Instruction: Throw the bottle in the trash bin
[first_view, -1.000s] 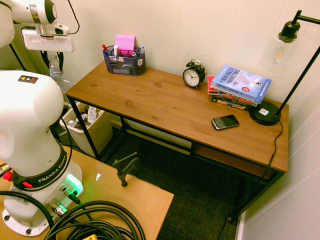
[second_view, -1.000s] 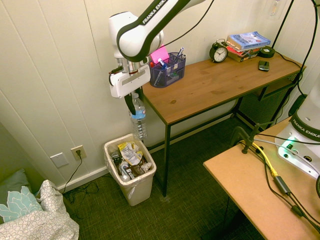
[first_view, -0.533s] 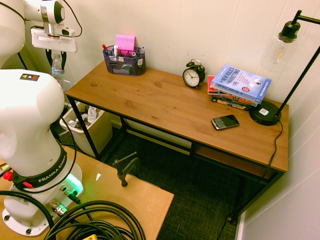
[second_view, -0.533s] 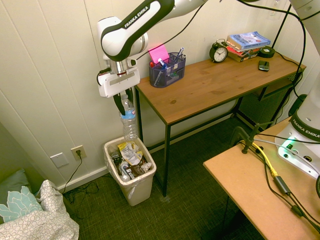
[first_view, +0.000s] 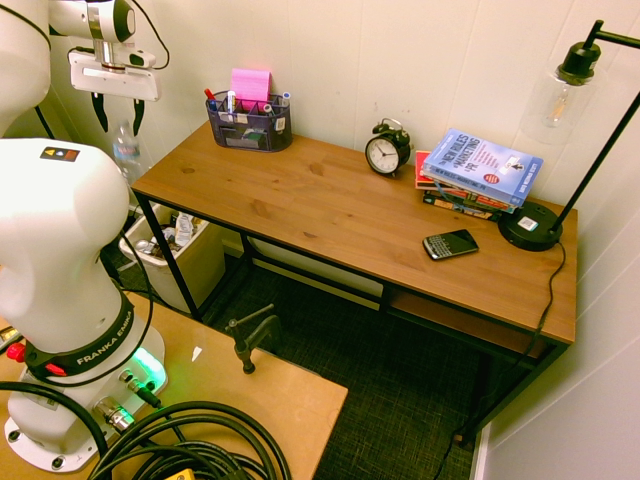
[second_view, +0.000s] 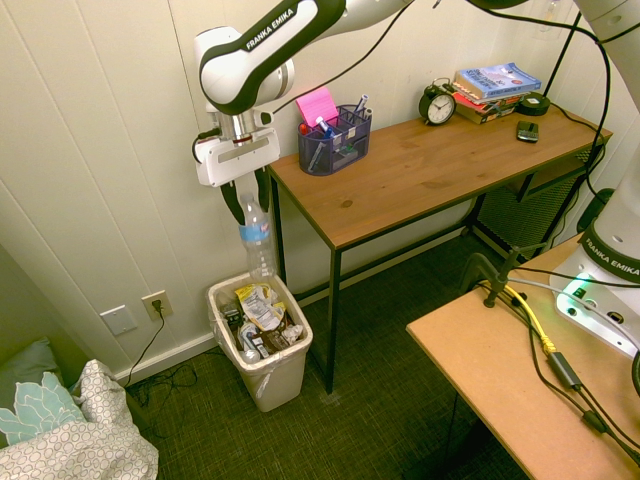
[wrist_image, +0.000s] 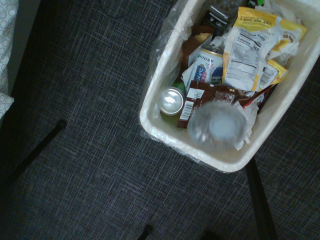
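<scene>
Hanging with fingers spread wide at the gripper (second_view: 246, 205), dropping just below it, the blurred clear bottle (second_view: 256, 240), not gripped, lying further beneath, the trash bin (second_view: 275, 370), filled with wrappers (wrist_image: 250, 55) and cans (wrist_image: 171, 101).

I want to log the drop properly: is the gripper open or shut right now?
Open: the gripper's fingers stand apart, and the plastic water bottle hangs just below, blurred, between neither.
</scene>
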